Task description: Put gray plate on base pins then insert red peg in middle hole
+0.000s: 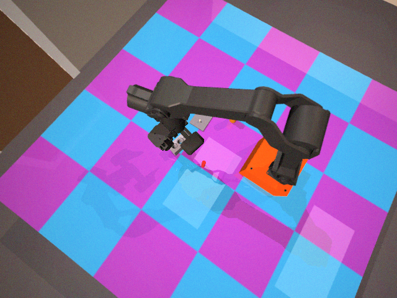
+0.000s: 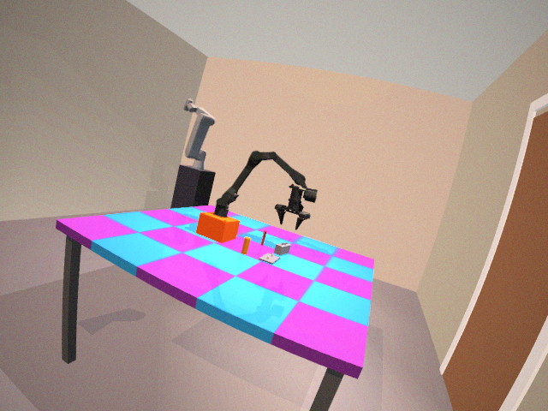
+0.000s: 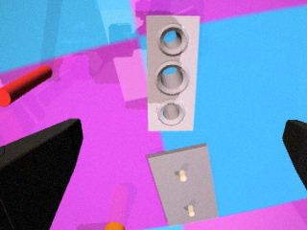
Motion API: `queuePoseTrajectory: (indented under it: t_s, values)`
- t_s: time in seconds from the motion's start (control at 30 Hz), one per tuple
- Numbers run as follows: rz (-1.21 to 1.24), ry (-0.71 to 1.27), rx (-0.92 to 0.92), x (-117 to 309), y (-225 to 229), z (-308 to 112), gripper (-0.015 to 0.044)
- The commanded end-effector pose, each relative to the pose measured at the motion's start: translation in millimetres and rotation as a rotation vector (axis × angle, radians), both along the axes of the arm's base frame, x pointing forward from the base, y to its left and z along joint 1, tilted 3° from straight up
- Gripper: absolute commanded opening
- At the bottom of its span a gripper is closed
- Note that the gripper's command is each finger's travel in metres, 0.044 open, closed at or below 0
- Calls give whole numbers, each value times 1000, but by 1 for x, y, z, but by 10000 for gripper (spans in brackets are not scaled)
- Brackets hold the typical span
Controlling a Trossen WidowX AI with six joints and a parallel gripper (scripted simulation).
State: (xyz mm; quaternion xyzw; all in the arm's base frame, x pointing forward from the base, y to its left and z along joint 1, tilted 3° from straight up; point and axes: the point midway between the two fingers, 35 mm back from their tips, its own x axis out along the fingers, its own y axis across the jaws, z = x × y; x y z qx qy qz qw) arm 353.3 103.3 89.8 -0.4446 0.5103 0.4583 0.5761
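The gray plate (image 1: 175,149) (image 2: 282,249) (image 3: 191,57), a thick block with three round holes in a row, rests on the table beside the base, not on it. The flat gray base (image 1: 202,126) (image 2: 265,258) (image 3: 168,192) lies on the table with two short pale pins standing up. The red peg (image 1: 203,164) (image 2: 264,237) (image 3: 25,86) stands upright, apart from the plate. My gripper (image 1: 177,146) (image 2: 289,226) (image 3: 184,128) is wide open and empty, pointing down well above the table. In the wrist view the plate and base lie between its fingers. The fingers partly hide the plate in the top view.
An orange peg (image 1: 232,121) (image 2: 246,245) (image 3: 115,226) stands near the base, on the side towards the orange mounting block (image 1: 259,166) (image 2: 217,228) under my arm. A gray robot arm (image 2: 199,134) stands on a dark pedestal behind the table.
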Motion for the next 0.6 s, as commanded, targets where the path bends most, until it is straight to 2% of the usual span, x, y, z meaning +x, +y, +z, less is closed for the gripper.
queuePoseTrajectory:
  t_s: [0.0,0.07,0.2,0.57]
  values:
    - [6,27,-8,-3,-4,0,440]
    - [6,27,-8,-1,-3,-10,440]
    - [6,27,-8,0,1,-62,440]
    - [6,27,-8,3,2,-80,440]
